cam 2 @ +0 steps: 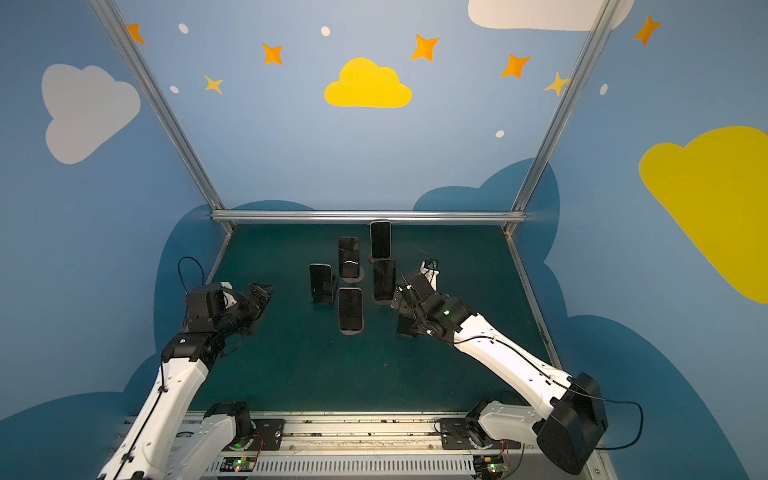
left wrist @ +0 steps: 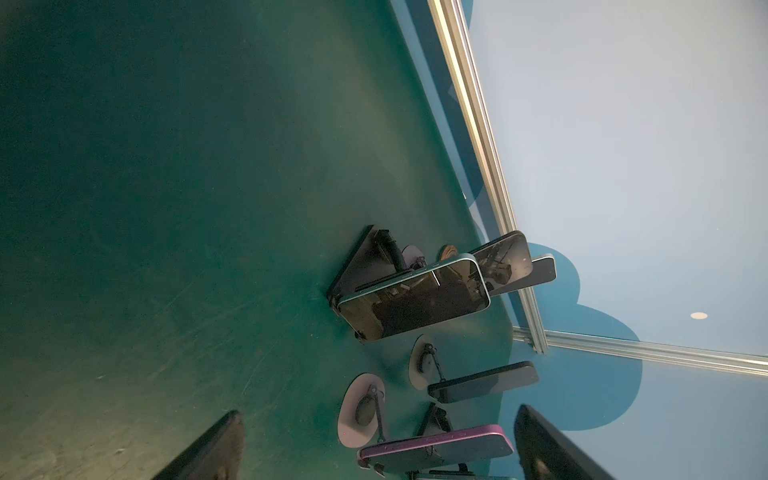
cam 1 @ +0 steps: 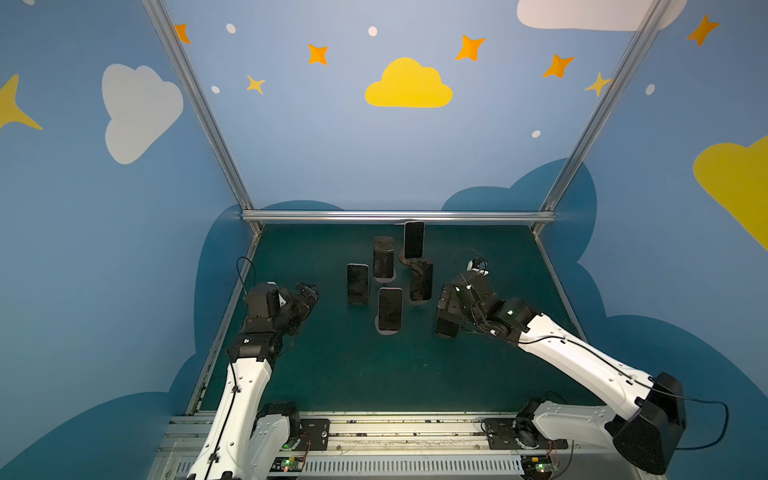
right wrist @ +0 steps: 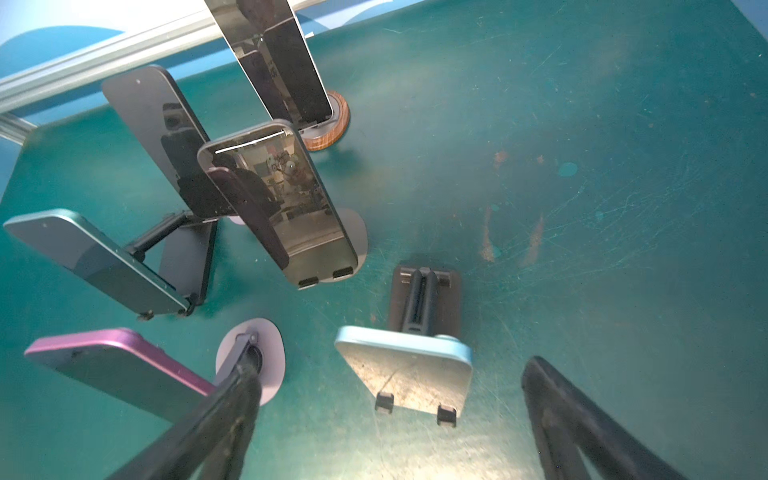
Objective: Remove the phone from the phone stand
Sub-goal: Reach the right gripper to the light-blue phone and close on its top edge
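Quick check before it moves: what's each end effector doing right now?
Left end effector: open, holding nothing.
Right end effector: open, near the light blue phone, not gripping it.

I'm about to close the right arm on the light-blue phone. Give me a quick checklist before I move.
1. Right gripper open: ok.
2. Light-blue phone lies between its fingers in the right wrist view: ok.
3. Phone rests on the hooks of its black stand: ok.
4. Fingers low enough to catch the phone's edges: cannot tell.
5. Gap between one finger and the purple phone: cannot tell.
6. Left gripper open, off to the side: ok.
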You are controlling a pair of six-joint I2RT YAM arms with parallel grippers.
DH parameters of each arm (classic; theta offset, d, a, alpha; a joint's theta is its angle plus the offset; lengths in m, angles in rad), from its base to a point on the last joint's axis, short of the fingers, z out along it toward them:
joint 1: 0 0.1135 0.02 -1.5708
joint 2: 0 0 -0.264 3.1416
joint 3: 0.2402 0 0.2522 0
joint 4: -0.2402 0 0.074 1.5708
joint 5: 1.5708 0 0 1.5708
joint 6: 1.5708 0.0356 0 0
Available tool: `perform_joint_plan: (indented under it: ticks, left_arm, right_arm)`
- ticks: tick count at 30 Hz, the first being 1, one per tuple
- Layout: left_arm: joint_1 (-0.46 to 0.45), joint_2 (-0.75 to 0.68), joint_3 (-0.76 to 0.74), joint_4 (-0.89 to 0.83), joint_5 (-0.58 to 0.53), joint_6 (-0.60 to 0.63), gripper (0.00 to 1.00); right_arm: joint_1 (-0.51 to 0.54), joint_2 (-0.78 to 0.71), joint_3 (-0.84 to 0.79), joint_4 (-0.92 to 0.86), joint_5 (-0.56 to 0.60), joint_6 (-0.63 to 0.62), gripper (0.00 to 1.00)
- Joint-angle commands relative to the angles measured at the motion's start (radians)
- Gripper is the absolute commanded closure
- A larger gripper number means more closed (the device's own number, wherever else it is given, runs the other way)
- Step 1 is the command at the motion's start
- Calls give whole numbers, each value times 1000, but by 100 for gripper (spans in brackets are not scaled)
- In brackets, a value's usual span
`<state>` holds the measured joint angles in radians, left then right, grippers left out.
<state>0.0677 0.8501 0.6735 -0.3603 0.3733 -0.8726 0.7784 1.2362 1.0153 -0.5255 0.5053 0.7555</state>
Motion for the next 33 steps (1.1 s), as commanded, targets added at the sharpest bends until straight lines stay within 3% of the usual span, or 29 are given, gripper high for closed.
perform_joint_plan:
  ticks: [1,33]
  left_arm:
    - [4,4,-11,18,18,-7,0]
    - [17,36,-20,55,79,-40,0]
  right_arm:
    - [9,27,-10,22,35,31,2]
    - [14,125,-89,83,72,117,1]
